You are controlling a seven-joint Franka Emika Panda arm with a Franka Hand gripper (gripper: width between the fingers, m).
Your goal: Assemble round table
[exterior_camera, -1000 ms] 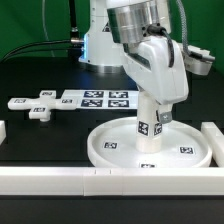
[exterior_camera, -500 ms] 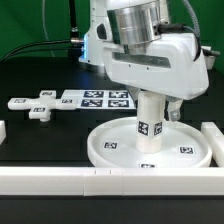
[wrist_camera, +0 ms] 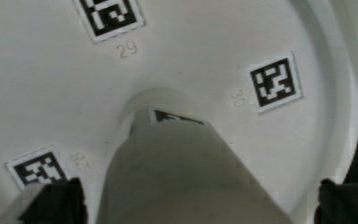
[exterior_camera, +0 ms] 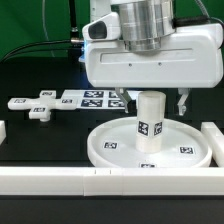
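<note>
The round table's white disc (exterior_camera: 150,148) lies flat near the front rail, with small tags on its face. The tagged white post (exterior_camera: 150,122) stands upright in its central hub. My gripper (exterior_camera: 150,103) hangs right over the post's top, open, with one finger (exterior_camera: 117,100) on each side and a gap between each finger and the post. In the wrist view I look down the post (wrist_camera: 185,160) onto the disc (wrist_camera: 211,50), and my gripper (wrist_camera: 197,205) straddles the post without touching it.
The marker board (exterior_camera: 100,98) lies behind the disc. A white cross-shaped part (exterior_camera: 38,108) lies at the exterior view's left. White border rails run along the front (exterior_camera: 60,180) and at the exterior view's right (exterior_camera: 213,135).
My hand has turned about the post's upright axis and now faces the camera broadside. The fingers now stand apart on both sides of the post. The post and disc have stayed put.
</note>
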